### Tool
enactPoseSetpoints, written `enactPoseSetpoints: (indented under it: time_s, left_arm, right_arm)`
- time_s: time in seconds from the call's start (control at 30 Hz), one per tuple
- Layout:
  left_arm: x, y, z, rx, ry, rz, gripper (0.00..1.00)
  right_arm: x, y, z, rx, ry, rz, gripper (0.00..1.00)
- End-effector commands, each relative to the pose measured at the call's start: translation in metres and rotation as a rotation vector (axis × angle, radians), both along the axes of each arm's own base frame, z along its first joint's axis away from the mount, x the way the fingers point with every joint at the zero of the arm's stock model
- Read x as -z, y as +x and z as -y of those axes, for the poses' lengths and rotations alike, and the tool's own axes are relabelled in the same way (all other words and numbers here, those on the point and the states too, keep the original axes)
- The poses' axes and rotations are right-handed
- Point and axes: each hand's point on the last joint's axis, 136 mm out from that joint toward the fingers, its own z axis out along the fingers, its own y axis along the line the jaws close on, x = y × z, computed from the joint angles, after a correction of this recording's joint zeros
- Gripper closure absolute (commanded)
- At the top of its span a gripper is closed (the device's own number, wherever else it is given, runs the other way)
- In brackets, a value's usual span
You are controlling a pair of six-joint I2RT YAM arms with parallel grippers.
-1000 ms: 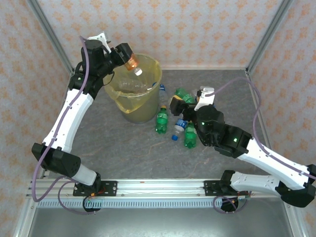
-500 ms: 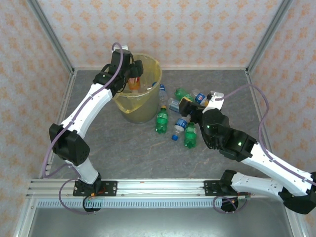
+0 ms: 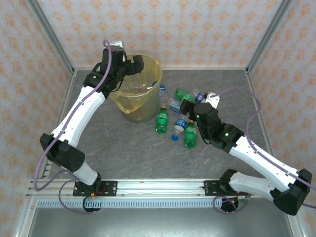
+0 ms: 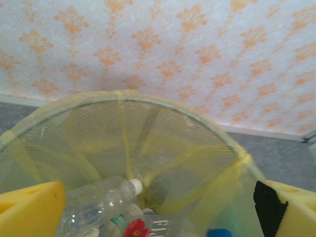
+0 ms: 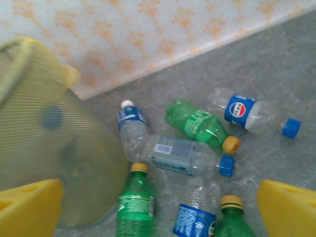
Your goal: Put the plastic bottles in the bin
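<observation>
Yellow plastic lines the round bin, which stands towards the back of the grey counter, left of centre. We see the left fingers spread wide above its mouth with nothing between them. Their foam pads are cut off at the lower corners of the left wrist view. Inside the bin, a clear bottle with a white cap lies among others that are cropped and blurred. The right fingers are also wide apart and empty, hovering over loose bottles beside the bin: a green bottle with a yellow cap, a blue-labelled bottle and a clear bottle with a blue cap. From above, the right arm hides part of this cluster, so we cannot count it.
</observation>
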Motion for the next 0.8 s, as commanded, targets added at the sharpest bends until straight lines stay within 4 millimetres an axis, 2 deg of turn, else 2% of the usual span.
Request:
enactPoseSetpoints:
  time_s: [0.0, 0.2, 0.3, 0.33, 0.47, 0.77]
  left_arm:
    - [-0.043, -0.021, 0.007, 0.055, -0.114, 0.068, 0.01]
    - [-0.063, -0.040, 0.014, 0.111, -0.218, 0.099, 0.01]
    - [-0.065, -0.048, 0.012, 0.111, -0.219, 0.102, 0.01]
    - [-0.066, -0.051, 0.010, 0.109, -0.215, 0.101, 0.01]
    - [-0.066, -0.059, 0.006, 0.104, -0.205, 0.097, 0.01]
    - [-0.066, -0.068, 0.000, 0.091, -0.196, 0.094, 0.01]
  right_arm:
    - [0.017, 0.009, 0.005, 0.002, 0.042, -0.055, 0.01]
    - [0.040, 0.044, 0.027, 0.029, 0.065, -0.109, 0.04]
    - [0.049, 0.061, 0.040, 0.052, 0.063, -0.128, 0.05]
    - [0.059, 0.069, 0.044, 0.063, 0.058, -0.155, 0.05]
    - [0.076, 0.092, 0.058, 0.081, 0.079, -0.199, 0.07]
    - [0.111, 0.142, 0.089, 0.128, 0.083, -0.268, 0.08]
